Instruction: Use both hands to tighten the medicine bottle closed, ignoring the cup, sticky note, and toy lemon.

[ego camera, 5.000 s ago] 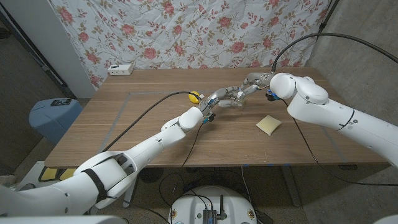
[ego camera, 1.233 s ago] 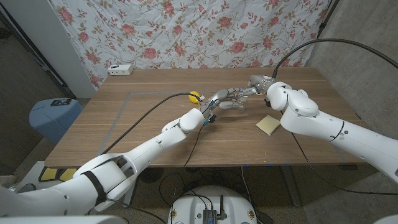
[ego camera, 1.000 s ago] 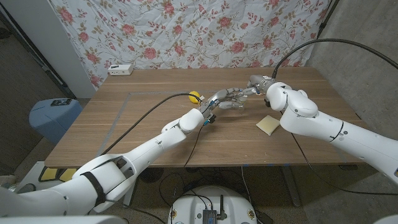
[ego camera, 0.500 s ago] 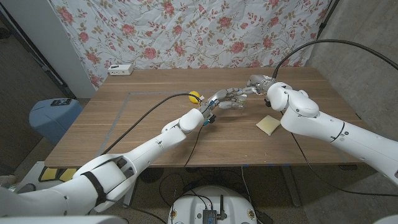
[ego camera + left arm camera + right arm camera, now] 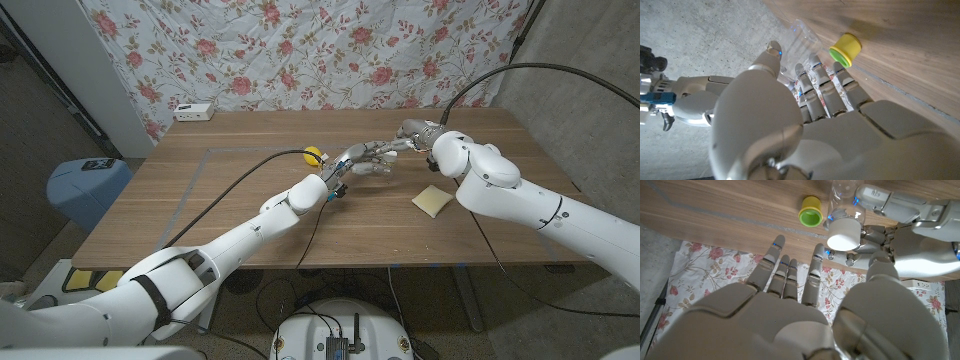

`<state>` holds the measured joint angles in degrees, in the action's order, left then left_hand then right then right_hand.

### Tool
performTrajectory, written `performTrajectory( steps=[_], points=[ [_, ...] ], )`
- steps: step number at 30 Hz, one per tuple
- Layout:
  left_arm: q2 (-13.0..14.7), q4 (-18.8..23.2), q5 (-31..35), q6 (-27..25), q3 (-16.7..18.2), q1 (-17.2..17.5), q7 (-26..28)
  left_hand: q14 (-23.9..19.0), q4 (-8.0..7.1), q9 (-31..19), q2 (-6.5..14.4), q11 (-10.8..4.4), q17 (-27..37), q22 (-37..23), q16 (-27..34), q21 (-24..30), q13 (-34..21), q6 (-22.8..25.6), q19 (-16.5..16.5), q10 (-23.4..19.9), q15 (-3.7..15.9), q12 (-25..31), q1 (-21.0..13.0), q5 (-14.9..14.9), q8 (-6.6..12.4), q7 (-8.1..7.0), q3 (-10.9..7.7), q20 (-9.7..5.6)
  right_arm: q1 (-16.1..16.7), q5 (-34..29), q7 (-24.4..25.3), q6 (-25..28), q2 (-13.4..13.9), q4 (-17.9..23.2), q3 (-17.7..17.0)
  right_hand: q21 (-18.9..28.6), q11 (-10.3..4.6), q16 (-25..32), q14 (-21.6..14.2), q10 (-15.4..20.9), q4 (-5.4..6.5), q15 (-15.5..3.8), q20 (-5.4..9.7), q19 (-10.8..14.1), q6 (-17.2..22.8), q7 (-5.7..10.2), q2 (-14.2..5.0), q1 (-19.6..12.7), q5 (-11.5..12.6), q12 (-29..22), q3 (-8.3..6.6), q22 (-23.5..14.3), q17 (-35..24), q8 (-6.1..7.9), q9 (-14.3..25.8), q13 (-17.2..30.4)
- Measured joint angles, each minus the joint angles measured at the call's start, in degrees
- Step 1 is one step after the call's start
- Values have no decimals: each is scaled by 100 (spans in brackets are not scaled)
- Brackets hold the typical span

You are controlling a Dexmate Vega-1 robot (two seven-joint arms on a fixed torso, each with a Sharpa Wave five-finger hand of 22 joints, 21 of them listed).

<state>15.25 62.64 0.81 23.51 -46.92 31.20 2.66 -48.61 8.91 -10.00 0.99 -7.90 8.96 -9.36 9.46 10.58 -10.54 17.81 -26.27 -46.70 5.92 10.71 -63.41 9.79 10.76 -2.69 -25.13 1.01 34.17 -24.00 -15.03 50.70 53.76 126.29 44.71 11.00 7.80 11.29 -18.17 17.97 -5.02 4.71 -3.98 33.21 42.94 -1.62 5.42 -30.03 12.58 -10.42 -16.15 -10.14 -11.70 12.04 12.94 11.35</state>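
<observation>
Clear plastic medicine bottle with white cap point(image 5: 845, 232) held above the wooden desk point(image 5: 230, 200) in left hand point(image 5: 352, 162), beside yellow cup point(image 5: 810, 211). Right hand point(image 5: 790, 280) spread wide, empty, just short of the cap.

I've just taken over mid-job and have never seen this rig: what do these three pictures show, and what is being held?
It is a two-armed robot with human-like hands at a wooden table. The wide picture looks down from its head. The other two come from a camera on each wrist, looking over the palm of that hand, and appear turned around. The left hand grips a clear plastic medicine bottle. Its white cap faces the right hand, which is open, fingers spread, close to the cap. On the table lie a small yellow cup, on its side, and a pale yellow sticky note.
</observation>
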Motion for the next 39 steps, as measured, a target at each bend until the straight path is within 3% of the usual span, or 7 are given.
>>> performTrajectory(
  steps=[17,39],
  points=[
    [-9,-16,3,22,7,3,11,61,1,0,-47,24,1,0,1,0,4,20,82,-24,1,11,46,-1,0,-19,-49,-41,-3,455,-287,-212,226,138,-216,-22,80,-53,320,-431,-276,155,-78,-263,-571,-42,-70,-432,57,5,-136,0,25,-133,-1,0],
    [30,29,8,1,26,17,28,101,-14,0,-70,22,5,0,2,-22,-1,20,143,-22,-20,5,68,-12,0,-18,-63,-102,-219,891,-619,-414,382,54,-302,-22,110,-52,634,-847,-494,224,-149,-476,-1269,345,-152,-1054,29,4,-354,0,24,-188,-43,-1]
  ],
)
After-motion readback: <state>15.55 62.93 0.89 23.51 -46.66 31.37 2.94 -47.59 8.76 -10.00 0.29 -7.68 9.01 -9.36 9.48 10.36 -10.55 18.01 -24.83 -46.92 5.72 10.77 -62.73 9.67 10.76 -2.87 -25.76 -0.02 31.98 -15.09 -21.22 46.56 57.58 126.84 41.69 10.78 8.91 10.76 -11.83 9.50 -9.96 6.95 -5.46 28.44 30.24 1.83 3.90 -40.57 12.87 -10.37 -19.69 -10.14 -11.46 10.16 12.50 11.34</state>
